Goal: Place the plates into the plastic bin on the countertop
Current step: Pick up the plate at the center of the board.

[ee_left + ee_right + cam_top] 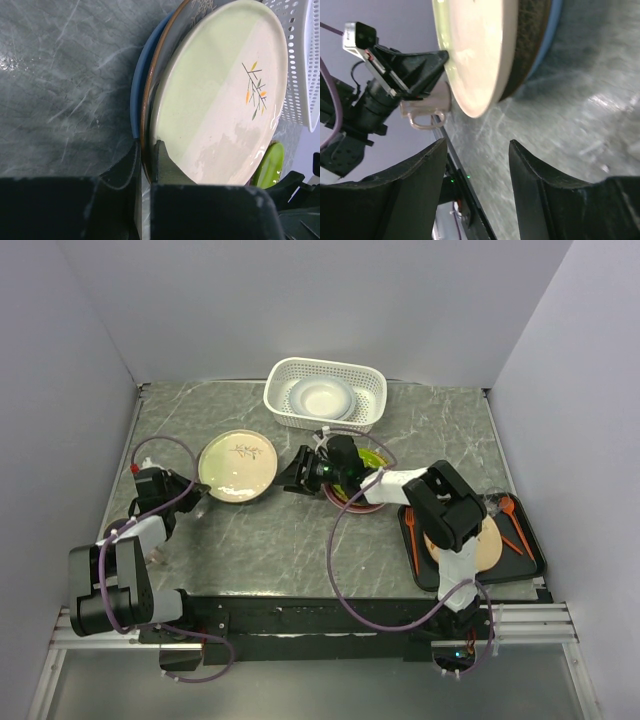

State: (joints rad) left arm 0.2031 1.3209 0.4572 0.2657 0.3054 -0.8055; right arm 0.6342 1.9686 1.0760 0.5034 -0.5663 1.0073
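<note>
Left hand (147, 146) is closed tight on the rim of the cream plate (220, 95). One finger lies on the plate's top face. The other sits outside the brown plate (150, 95) just under it, so both rims look pinched between them. A blue plate (136, 87) sits at the bottom of that stack, resting on the counter (60, 75).

In the top view the stack sits left of centre, with the left hand (192, 494) at its near-left edge. The cream plate (238, 465) has a sprig pattern, face up.

Right hand (298, 472) is half open and holds nothing. It sits just right of the stack, not touching it. The right wrist view shows the gap between its fingers (420, 185) with no plate in it, and the stack just ahead.

The plastic bin (375, 400) stands at the far edge of the counter, centre, with a white plate (322, 398) already inside it. A lime green plate (371, 458) lies under the right arm, near the bin's front.

A black tray (530, 562) is at the right, carrying a tan plate (487, 550) and orange utensils (512, 525). A pale mug (426, 107) stands near the left arm.
</note>
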